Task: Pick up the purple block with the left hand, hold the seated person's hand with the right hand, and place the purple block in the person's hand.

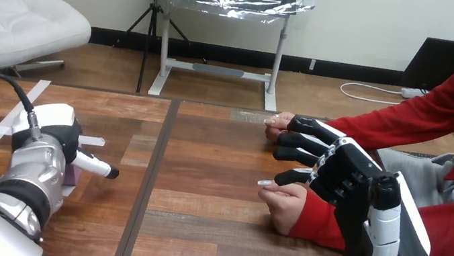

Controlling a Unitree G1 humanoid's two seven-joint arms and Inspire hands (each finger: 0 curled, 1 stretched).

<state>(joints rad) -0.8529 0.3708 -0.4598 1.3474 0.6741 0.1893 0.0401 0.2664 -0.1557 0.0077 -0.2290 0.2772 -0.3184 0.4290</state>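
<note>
The purple block (72, 175) lies on the table at the left, mostly hidden under my left hand (52, 132), which sits right over it. At the right my right hand (347, 170) is open, its fingers (298, 139) reaching left between the person's two hands. The person's far hand (276, 125) rests on the table just beyond my fingertips. The person's near hand (283, 206) lies just below my lowest finger. I cannot tell whether my hand touches either of them. Nothing lies in the person's hands.
White tape strips (12, 115) mark the table's left part. A dark seam (150, 178) runs down the wooden table between the two halves. The person's red sleeves (415, 122) cross the right side.
</note>
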